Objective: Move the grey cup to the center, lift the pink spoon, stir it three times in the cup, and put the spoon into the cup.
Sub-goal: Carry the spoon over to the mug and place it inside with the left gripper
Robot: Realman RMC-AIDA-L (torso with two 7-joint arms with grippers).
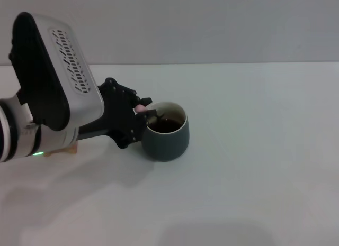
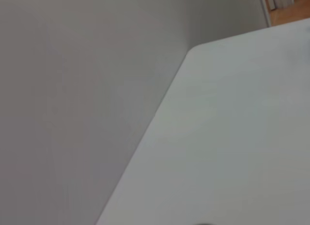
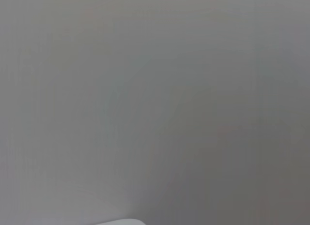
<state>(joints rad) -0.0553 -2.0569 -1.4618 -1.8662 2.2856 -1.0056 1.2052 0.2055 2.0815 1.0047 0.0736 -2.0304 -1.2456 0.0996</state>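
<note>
White tabletop (image 1: 254, 182), pale wall behind; far edge crosses the head view at 12 o'clock

- Item 1, grey cup (image 1: 167, 136): upright, slightly to 9 o'clock of the table's middle, dark liquid inside
- Item 2, left gripper (image 1: 139, 118): at the cup's rim on its 9 o'clock side, clamped on the pink spoon (image 1: 142, 108); only the pale handle tip shows, lower end dipping toward the liquid
- Item 3, right gripper: out of sight
- Item 4, wooden block (image 1: 69, 149): at 9 o'clock, partly hidden beneath the arm

Step judged: stirring, or setting the spoon in. Next move calls for small circles inside the rim, then release. Open room wide toward 3 and 6 o'clock; all edges well away
</note>
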